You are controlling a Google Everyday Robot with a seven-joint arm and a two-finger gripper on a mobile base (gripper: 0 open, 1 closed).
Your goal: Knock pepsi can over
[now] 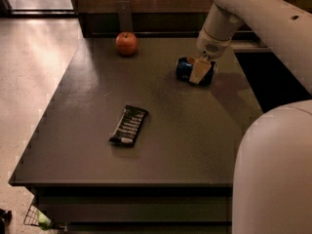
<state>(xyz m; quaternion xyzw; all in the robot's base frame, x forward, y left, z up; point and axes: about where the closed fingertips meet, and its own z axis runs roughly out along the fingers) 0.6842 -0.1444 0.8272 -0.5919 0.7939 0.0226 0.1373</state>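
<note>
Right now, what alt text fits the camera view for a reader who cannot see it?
The robot's pincer is down at a dark blue pepsi can that lies on its side near the far edge of the table. A red apple sits farther along that edge, and a black candy bar lies nearer the camera.

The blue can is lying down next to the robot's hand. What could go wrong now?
The pepsi can lies on its side, so it might roll, and the right edge of the table is not far from it. The gripper is close over the can, so lifting away carelessly could drag or flick it. The apple looks too far away to be hit.
</note>
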